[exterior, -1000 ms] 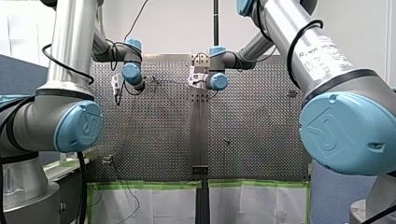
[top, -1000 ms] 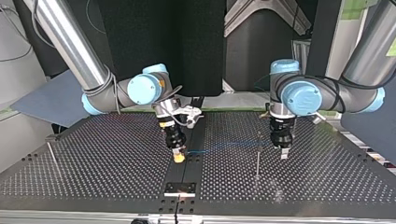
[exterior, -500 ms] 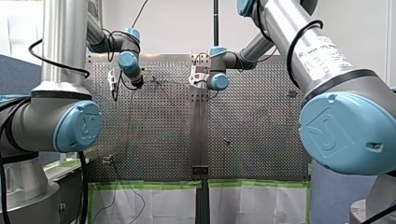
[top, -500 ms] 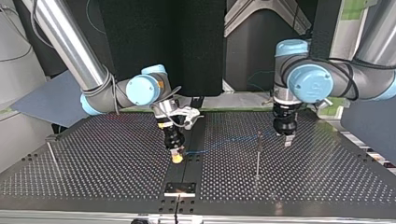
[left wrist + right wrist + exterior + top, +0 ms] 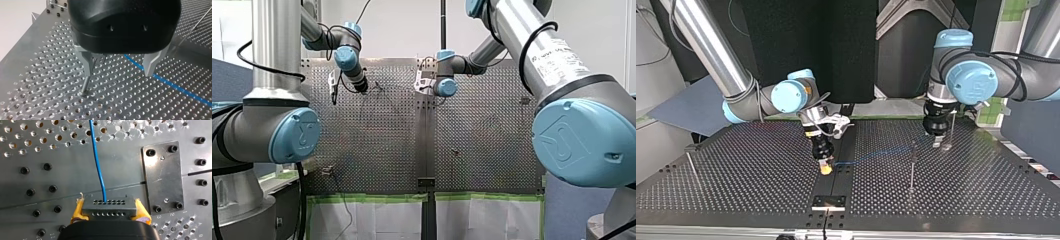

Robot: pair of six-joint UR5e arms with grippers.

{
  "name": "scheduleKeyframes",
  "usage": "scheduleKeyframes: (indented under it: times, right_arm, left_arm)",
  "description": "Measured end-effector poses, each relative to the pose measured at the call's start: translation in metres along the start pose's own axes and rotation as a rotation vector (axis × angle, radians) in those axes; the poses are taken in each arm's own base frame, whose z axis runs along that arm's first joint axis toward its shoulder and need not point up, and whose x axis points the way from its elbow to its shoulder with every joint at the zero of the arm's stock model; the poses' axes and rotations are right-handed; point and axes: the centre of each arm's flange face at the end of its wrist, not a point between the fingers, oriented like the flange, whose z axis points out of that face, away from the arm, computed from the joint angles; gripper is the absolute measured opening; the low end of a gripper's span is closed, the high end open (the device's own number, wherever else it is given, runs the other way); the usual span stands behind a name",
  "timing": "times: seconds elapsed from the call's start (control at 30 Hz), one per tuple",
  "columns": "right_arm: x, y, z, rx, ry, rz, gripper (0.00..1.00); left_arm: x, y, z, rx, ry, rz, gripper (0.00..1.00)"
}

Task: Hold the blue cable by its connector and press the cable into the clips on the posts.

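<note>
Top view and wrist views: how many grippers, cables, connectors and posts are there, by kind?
Grippers: 2, my right gripper and my left gripper.
Blue cable: 1.
Connector: 1.
Posts: 3, middle post, left-edge post, post by my left gripper.
Total: 7.

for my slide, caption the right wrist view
Yellow-padded right gripper clamps the dark rectangular connector of a thin blue cable.
</note>
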Motion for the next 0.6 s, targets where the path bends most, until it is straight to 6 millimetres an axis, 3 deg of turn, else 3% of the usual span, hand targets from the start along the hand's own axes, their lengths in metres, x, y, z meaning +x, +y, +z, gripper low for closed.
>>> scheduleKeyframes:
  times: [0.6]
  right_arm:
    - [0.0,0.001,0.0,-0.001,0.003,0.0,0.0]
  left_arm:
    - [-0.02,-0.016,-0.02,0.102,-0.056,-0.017,1.0]
